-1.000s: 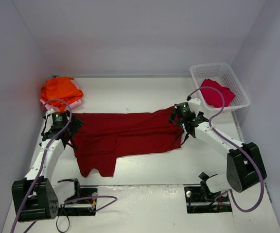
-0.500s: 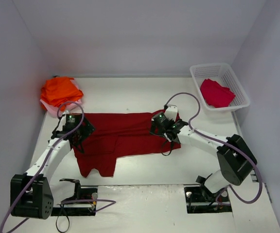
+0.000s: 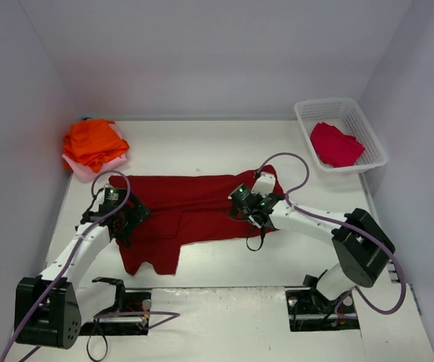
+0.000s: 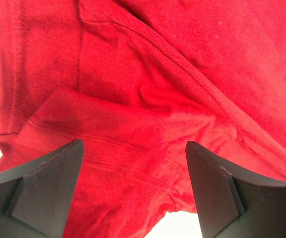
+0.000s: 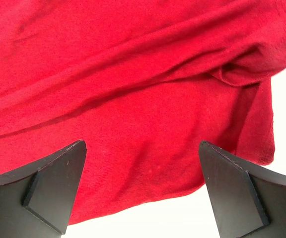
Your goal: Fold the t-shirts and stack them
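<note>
A large dark red t-shirt [image 3: 191, 207] lies spread flat across the middle of the table, one sleeve pointing toward the near edge. My left gripper [image 3: 123, 219] hovers open over its left part, red cloth [image 4: 158, 89] filling the view beneath the jaws [image 4: 133, 144]. My right gripper [image 3: 247, 207] hovers open over the shirt's right part, near the hem [image 5: 133, 74], with nothing between its fingertips [image 5: 142, 144]. Folded bright orange t-shirts [image 3: 93, 142] sit stacked on a pale pink one [image 3: 89, 170] at the back left. A crimson t-shirt [image 3: 336, 143] lies in the basket.
The white lattice basket [image 3: 307, 113] stands at the back right against the wall. White walls close in the table on the left, back and right. Bare white table [image 5: 148, 218] shows just past the shirt's near hem.
Both grippers have moved inward from the shirt's outer ends to positions over the cloth, the left one rightward and nearer, the right one leftward and nearer. Both stay open.
</note>
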